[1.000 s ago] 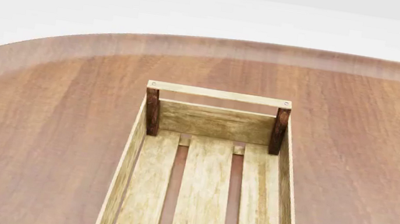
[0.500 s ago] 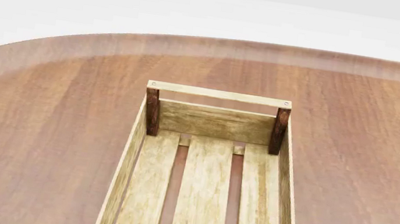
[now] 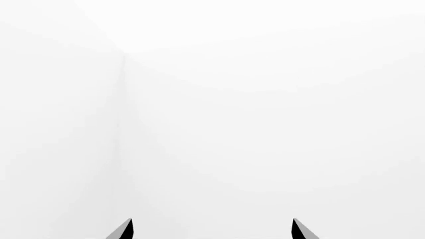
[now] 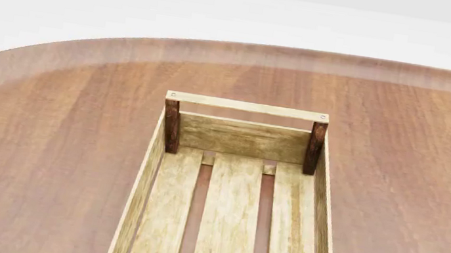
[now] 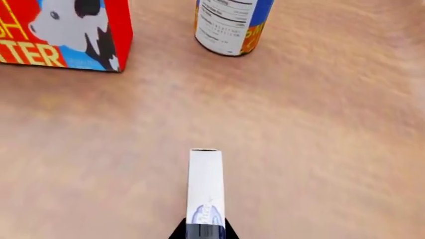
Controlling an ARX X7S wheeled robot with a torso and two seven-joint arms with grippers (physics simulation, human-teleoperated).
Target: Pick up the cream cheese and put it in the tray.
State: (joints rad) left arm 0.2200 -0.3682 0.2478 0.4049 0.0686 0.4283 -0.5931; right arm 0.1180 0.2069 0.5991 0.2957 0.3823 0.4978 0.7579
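The right claw (image 5: pixel 204 234) is pinching the cream cheese (image 5: pixel 205 189) by its near end, holding it on its thin edge above the table (image 5: pixel 319 149) so it can travel to the tray (image 4: pixel 230 220) (not in this view). The left claw (image 3: pixel 212 230) is idling spread apart, facing blank white.

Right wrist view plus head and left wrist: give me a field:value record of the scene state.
cream cheese: small white box with blue logo, clamped at its near end between the right gripper fingertips, above the brown wooden table
tray: long light-wood slatted crate with dark corner posts, visible part holds nothing
butter: red-orange box with cow picture, standing on table
can: blue-and-white can, upright, beside butter box
left gripper: fingertips apart, facing blank white background
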